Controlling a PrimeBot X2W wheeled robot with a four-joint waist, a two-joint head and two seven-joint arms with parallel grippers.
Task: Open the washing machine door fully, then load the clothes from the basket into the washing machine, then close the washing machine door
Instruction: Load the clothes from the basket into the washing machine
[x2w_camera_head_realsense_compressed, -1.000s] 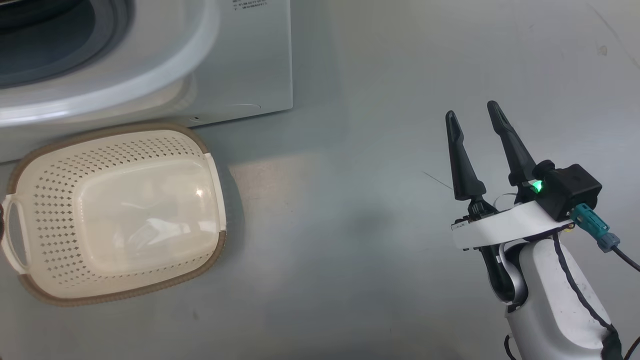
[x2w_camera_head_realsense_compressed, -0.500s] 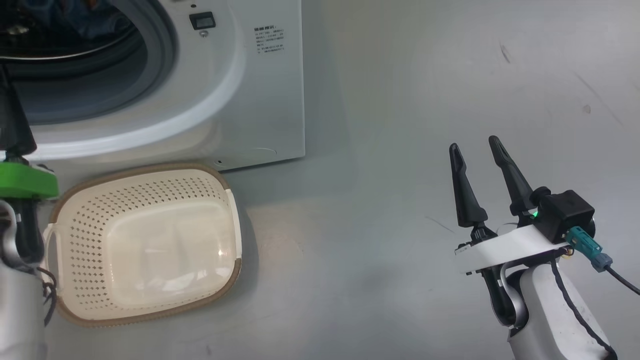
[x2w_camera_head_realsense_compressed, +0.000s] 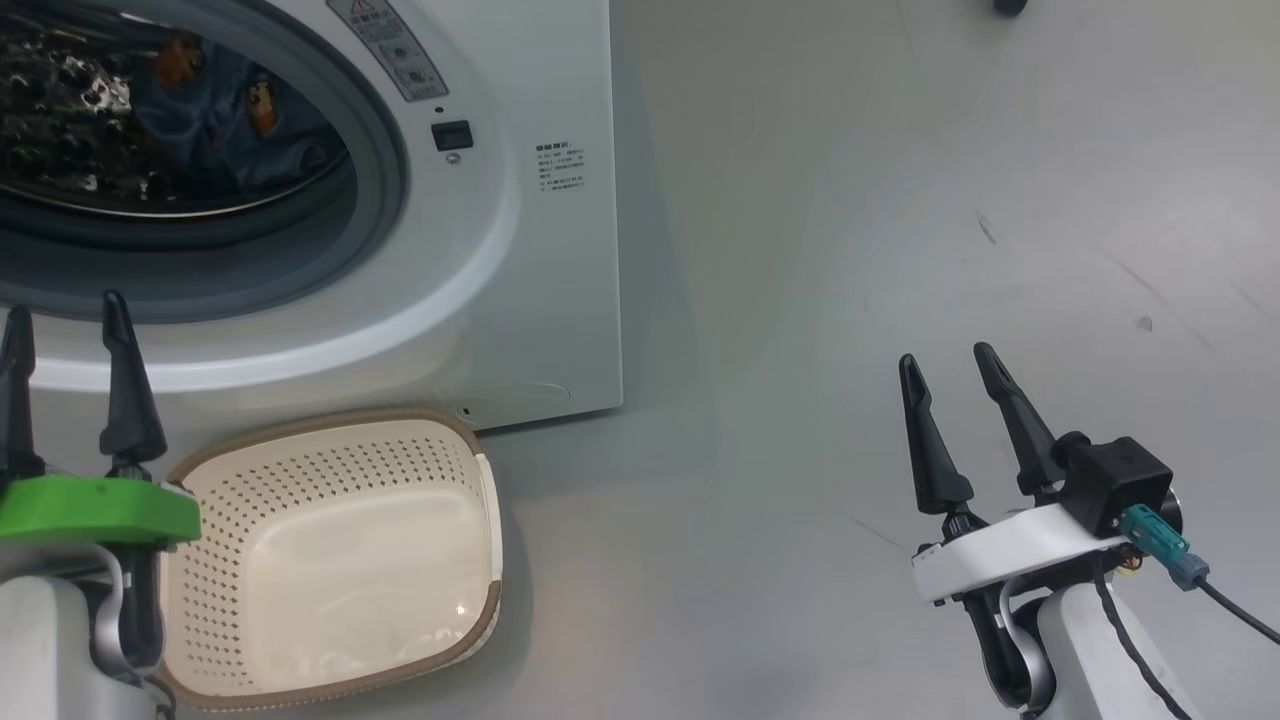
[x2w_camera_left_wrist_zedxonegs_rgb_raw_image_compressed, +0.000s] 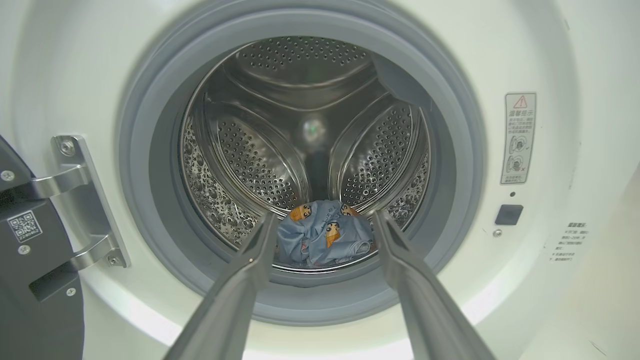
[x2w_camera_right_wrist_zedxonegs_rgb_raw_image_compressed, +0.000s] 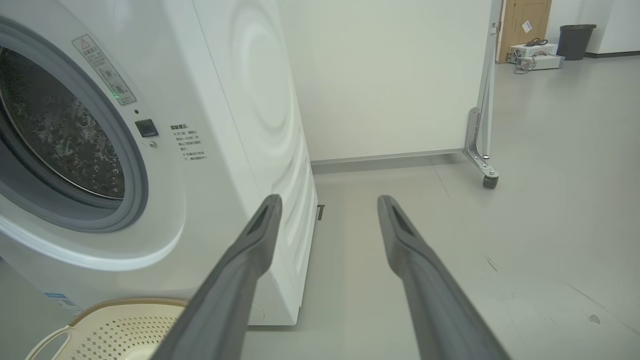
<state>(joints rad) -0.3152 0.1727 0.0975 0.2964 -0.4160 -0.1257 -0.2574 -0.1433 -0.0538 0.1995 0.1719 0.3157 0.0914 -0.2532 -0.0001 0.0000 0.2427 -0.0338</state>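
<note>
Low in the washing machine (x2w_camera_head_realsense_compressed: 540, 300) drum (x2w_camera_left_wrist_zedxonegs_rgb_raw_image_compressed: 250, 165), behind the grey seal (x2w_camera_left_wrist_zedxonegs_rgb_raw_image_compressed: 150, 165): the clothes (x2w_camera_left_wrist_zedxonegs_rgb_raw_image_compressed: 325, 235). Swung out on its hinge (x2w_camera_left_wrist_zedxonegs_rgb_raw_image_compressed: 85, 200): the washing machine door (x2w_camera_left_wrist_zedxonegs_rgb_raw_image_compressed: 30, 280). At the washer's foot, bare inside: the basket (x2w_camera_head_realsense_compressed: 330, 415). Facing the port, fingers spread, empty: left gripper (x2w_camera_head_realsense_compressed: 65, 310). Over open floor (x2w_camera_head_realsense_compressed: 800, 250), well right of the cabinet edge, spread and empty: right gripper (x2w_camera_head_realsense_compressed: 945, 356).

On the washing machine (x2w_camera_left_wrist_zedxonegs_rgb_raw_image_compressed: 550, 60) front, at the right of the left wrist frame, I saw a warning sticker (x2w_camera_left_wrist_zedxonegs_rgb_raw_image_compressed: 518, 137): a red triangle with an exclamation mark above Chinese characters and two pictograms, too small for me to read. Below it, at lower right, a block of small print (x2w_camera_left_wrist_zedxonegs_rgb_raw_image_compressed: 567, 242) was illegible. At the left edge the washing machine door (x2w_camera_left_wrist_zedxonegs_rgb_raw_image_compressed: 35, 300) carried a QR code label (x2w_camera_left_wrist_zedxonegs_rgb_raw_image_compressed: 25, 226). At the lower left of the right wrist frame, a blue sticker (x2w_camera_right_wrist_zedxonegs_rgb_raw_image_compressed: 62, 300) gave no words I could read.
</note>
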